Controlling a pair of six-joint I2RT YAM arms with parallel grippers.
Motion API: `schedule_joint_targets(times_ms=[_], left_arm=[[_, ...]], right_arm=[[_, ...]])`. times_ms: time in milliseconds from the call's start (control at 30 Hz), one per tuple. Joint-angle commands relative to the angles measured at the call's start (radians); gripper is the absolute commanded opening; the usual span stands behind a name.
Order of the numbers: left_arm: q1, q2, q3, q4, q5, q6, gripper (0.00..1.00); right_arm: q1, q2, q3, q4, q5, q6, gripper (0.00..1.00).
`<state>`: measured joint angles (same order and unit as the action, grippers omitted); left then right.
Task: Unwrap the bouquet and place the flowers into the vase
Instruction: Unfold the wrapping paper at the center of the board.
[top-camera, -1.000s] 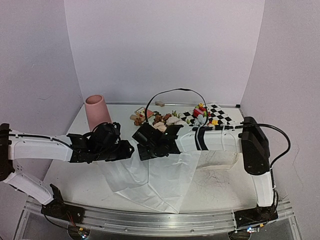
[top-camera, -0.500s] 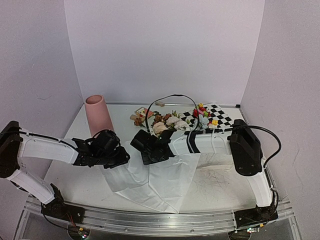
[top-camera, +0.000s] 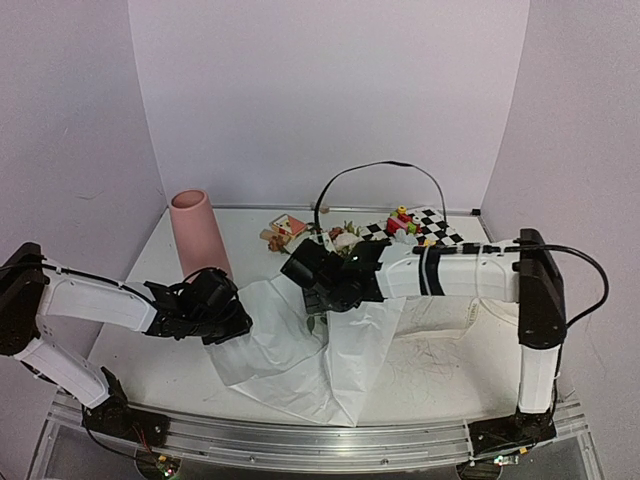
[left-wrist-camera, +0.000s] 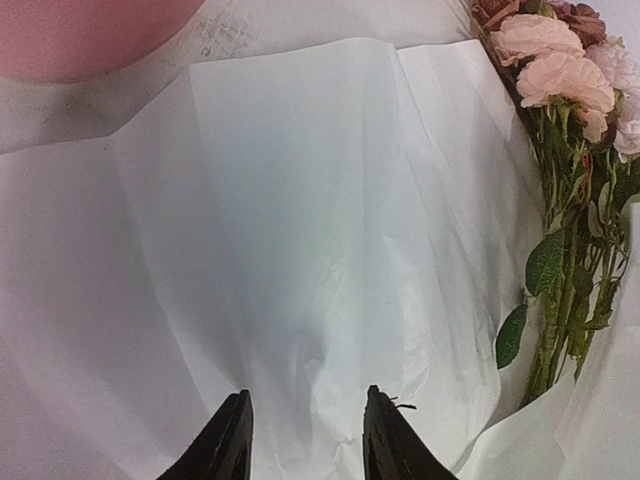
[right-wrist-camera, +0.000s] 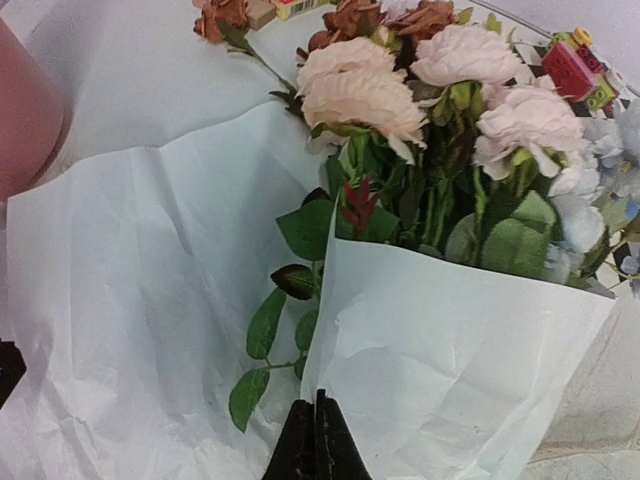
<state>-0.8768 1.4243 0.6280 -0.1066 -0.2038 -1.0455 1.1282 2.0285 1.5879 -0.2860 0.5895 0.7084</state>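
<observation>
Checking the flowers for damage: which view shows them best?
Right wrist: the flowers fill its upper half, heads and leaves sharp. Left wrist catches some heads and stems at its right edge; top view shows them tiny.

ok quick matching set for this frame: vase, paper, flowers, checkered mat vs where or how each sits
1 vase
2 paper
3 flowers
4 checkered mat

A lying down, stems partly under a paper flap
B far right of the table
C upright, far left
D white, partly opened out at mid table

Pairs: 1-C, 2-D, 3-A, 4-B
</observation>
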Motion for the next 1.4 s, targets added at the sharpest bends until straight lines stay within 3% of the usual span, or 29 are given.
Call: schedule_joint_targets(times_ms=[0, 333, 633, 800, 933, 1033, 1367], left_arm=[[0.004, 0.010, 0.038, -0.010, 0.002, 0.026, 0.39], [-0.012, -0.013, 0.119, 0.020, 0.109, 0.168, 0.39], [-0.138, 0.090, 0.278, 0.066, 0.128, 0.229, 0.43], [-0.212, 0.245, 0.443, 0.080, 0.178, 0.251, 0.43], [-0.262, 0.373, 0.574, 0.090, 0.228, 0.266, 0.43], [-0.295, 0.454, 0.659, 0.101, 0.269, 0.268, 0.43], [-0.369, 0.688, 0.911, 0.103, 0.391, 0.274, 0.43]], right_arm=[[0.000, -0.161, -0.082, -0.051, 0.076, 0.024, 0.00], [-0.001, -0.439, -0.307, -0.114, 0.165, 0.102, 0.03], [-0.001, -0.707, -0.531, -0.198, 0.211, 0.205, 0.12], [-0.001, -0.857, -0.623, -0.206, 0.222, 0.210, 0.36], [0.000, -0.954, -0.668, -0.206, 0.241, 0.191, 0.67], [0.000, -1.010, -0.678, -0.206, 0.260, 0.165, 0.75], [0.000, -1.125, -0.665, -0.206, 0.317, 0.089, 0.81]])
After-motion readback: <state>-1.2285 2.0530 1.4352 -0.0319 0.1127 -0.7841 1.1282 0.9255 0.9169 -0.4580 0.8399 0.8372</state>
